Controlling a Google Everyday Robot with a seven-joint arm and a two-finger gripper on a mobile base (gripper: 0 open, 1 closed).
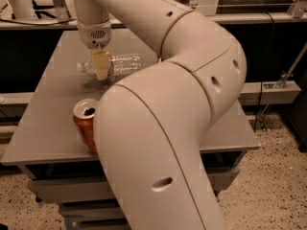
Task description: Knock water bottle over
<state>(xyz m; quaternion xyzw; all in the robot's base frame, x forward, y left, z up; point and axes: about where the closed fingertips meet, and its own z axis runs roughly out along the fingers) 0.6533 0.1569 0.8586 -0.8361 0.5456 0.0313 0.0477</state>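
The water bottle [122,63] is a clear ribbed plastic bottle. It lies on its side on the grey table [43,123], its cap end pointing left. My gripper [100,67] hangs from the white arm at the far left of the table, right in front of the bottle's neck end and covering part of it. An orange-red soda can [85,123] stands upright nearer the front, partly hidden behind my arm.
My large white arm [163,128] fills the middle of the view and hides much of the table's right half. A dark shelf and rail [259,20] run behind the table. Speckled floor [278,186] lies to the right.
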